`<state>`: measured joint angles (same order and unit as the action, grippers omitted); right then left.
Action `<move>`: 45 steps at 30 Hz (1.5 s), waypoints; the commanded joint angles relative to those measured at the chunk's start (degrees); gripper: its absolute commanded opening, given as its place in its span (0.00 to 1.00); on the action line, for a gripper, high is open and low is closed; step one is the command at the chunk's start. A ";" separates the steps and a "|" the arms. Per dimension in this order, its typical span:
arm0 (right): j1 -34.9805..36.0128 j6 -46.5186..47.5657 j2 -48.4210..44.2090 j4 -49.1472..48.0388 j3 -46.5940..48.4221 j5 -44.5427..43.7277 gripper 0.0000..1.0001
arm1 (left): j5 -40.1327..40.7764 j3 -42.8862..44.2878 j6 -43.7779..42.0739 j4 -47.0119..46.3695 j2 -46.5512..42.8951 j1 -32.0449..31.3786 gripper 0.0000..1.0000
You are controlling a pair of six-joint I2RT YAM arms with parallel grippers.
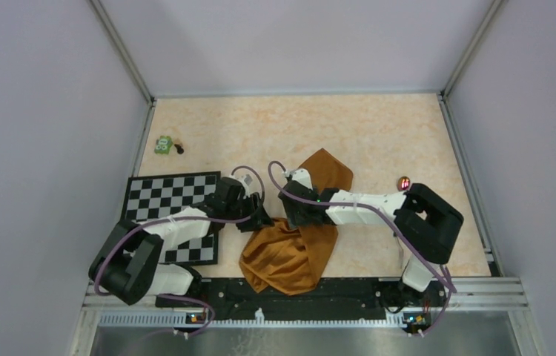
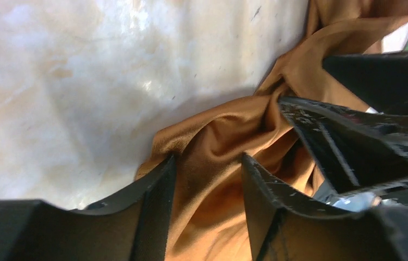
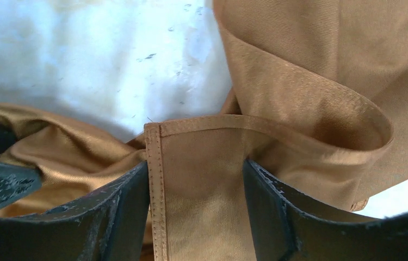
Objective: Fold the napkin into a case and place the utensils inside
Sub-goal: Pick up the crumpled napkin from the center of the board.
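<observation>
Pale lilac walls (image 1: 38,111) around a beige marbled tabletop (image 1: 297,126).

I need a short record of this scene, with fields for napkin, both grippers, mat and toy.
napkin: crumpled heap mid-table, no case yet
left gripper: jaws apart, a cloth fold between them
right gripper: jaws apart, the hemmed edge between them
checkered mat: flat, left of the napkin
green toy: far left, beyond the mat
</observation>
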<state>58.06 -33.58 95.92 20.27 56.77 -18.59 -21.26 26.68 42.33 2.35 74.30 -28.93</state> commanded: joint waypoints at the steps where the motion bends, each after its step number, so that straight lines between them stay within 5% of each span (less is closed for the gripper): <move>1: 1.12 -1.89 3.38 4.62 4.74 -10.63 0.56 | 3.53 2.53 -0.18 -4.17 6.23 -0.25 0.47; 5: -1.25 0.51 -1.19 2.22 3.28 -12.97 0.30 | 8.01 8.29 0.81 -4.52 13.55 -0.08 0.20; 9: -9.79 3.45 -6.09 -0.70 1.00 -3.63 0.00 | 11.75 18.45 -1.14 -0.80 20.84 1.65 0.00; 15: -20.58 6.32 -13.82 -4.97 -3.94 7.22 0.00 | 12.81 33.84 -6.66 6.27 26.97 6.30 0.00; 17: -22.92 6.35 -15.84 -5.95 -5.97 8.17 0.00 | 13.30 37.36 -8.96 9.34 27.82 6.68 0.12; 19: -24.31 5.84 -17.47 -7.26 -8.66 8.26 0.00 | 13.47 38.37 -11.05 10.67 26.99 6.64 0.45; 21: -24.97 4.82 -18.70 -8.12 -10.52 7.37 0.00 | 12.09 36.59 -11.99 11.88 24.05 6.42 0.64; 25: -25.05 3.12 -21.11 -10.24 -13.65 6.58 0.00 | 14.19 29.64 -12.95 18.60 13.73 3.60 0.86; 32: -25.14 3.71 -21.55 -10.55 -14.27 7.48 0.00 | 26.40 18.73 -0.14 34.54 3.12 -5.71 0.80; 45: -25.12 6.90 -22.20 -7.80 -14.31 6.37 0.05 | 33.53 14.87 7.33 33.70 5.27 -5.84 0.69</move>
<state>33.45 -28.45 75.90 12.29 42.00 -11.49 10.33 41.36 46.94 37.28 78.70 -34.85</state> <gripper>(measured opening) 0.036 0.724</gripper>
